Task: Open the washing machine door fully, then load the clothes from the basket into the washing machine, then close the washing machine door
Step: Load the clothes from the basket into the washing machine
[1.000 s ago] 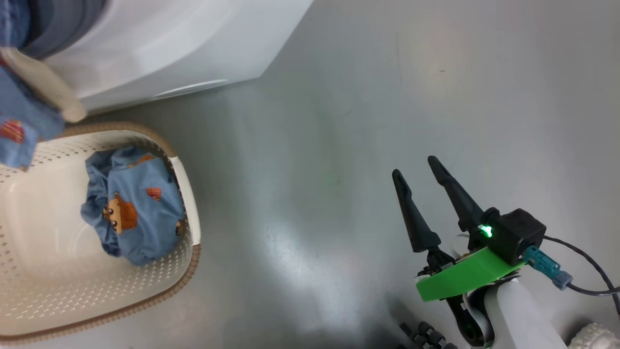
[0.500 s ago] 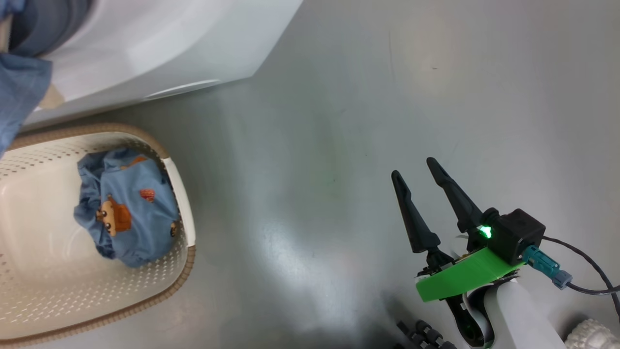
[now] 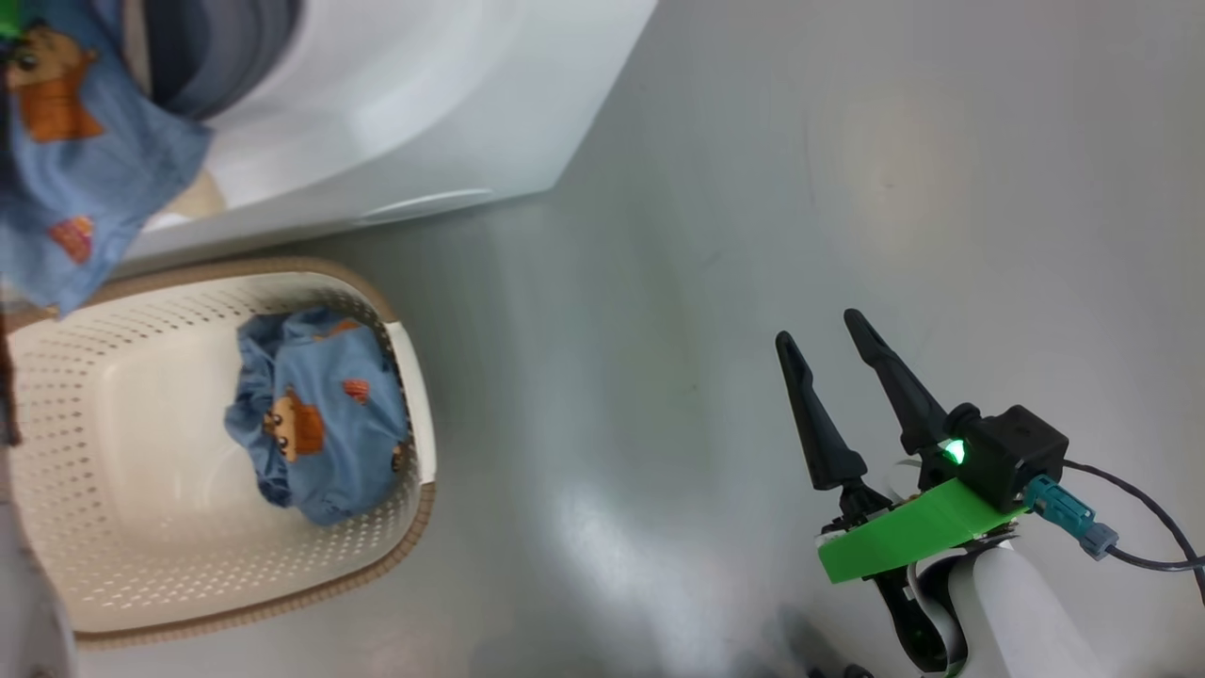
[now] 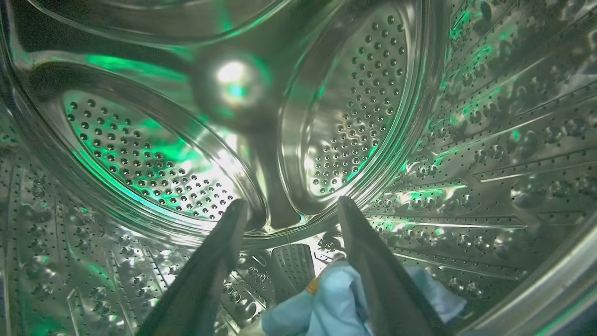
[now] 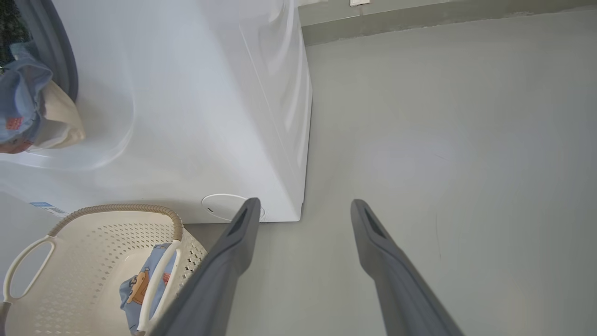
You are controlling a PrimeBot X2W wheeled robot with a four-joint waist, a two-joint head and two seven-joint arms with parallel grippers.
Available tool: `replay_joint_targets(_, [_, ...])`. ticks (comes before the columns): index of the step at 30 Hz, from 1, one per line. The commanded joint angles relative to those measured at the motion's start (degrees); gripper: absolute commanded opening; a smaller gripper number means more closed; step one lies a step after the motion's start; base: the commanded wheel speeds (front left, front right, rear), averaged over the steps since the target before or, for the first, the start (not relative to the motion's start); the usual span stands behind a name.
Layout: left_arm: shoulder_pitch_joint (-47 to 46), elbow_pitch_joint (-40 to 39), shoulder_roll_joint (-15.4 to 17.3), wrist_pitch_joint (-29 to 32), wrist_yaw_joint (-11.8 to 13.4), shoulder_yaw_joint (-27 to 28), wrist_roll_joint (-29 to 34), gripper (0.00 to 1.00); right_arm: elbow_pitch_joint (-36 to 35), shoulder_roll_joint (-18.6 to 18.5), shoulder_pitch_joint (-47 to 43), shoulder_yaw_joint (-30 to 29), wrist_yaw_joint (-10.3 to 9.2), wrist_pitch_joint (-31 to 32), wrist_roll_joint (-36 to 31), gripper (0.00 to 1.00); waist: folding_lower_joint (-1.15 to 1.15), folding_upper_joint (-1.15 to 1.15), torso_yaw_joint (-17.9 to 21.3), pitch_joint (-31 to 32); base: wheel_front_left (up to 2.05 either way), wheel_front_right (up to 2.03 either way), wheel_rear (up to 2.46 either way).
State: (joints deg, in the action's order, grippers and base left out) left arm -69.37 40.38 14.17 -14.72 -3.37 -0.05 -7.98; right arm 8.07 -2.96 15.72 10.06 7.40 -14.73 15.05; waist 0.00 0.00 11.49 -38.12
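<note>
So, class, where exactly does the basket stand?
Head view, lower left: the basket stands on the floor before the washing machine, a blue bear-print garment inside.

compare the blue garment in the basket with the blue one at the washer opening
The basket garment lies bunched against the basket's wall; the opening garment hangs draped over the washing machine's lip. The basket garment awaits loading; the opening garment is already at the drum mouth. Both are blue with orange-brown bears.

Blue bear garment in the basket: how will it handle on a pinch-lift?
The blue bear garment lies crumpled in folds, so likely floppy and will drape when lifted. Fabric looks thin, so probably light; the basket should stay put.
</note>
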Motion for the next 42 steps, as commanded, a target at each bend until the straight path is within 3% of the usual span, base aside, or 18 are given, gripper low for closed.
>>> replay_joint_targets(1, [1.4, -2.0, 2.2, -0.3, -0.2, 0.9, -0.3, 1.00, -0.9, 0.1, -0.9, 1.0, 0.09, -0.3, 0.2, 1.00, 0.00, 0.00, -1.7, 1.9, 0.00, 0.00, 0.00])
replay_joint_targets(23, [26.0, -16.6, -1.7, -0.3, 0.1, 2.5, -1.8, 1.00, -0.6, 0.1, -3.5, 1.0, 0.09, -0.3, -2.2, 1.00, 0.00, 0.00, -5.6, 13.3, 0.00, 0.00, 0.00])
replay_joint_targets(42, [54.7, -31.2, -7.3, -0.3, 2.8, 6.0, -2.9, 1.00, -0.7, -0.3, -4.9, 1.7, 0.09, -0.3, -2.5, 1.00, 0.00, 0.00, -7.2, 15.1, 0.00, 0.00, 0.00])
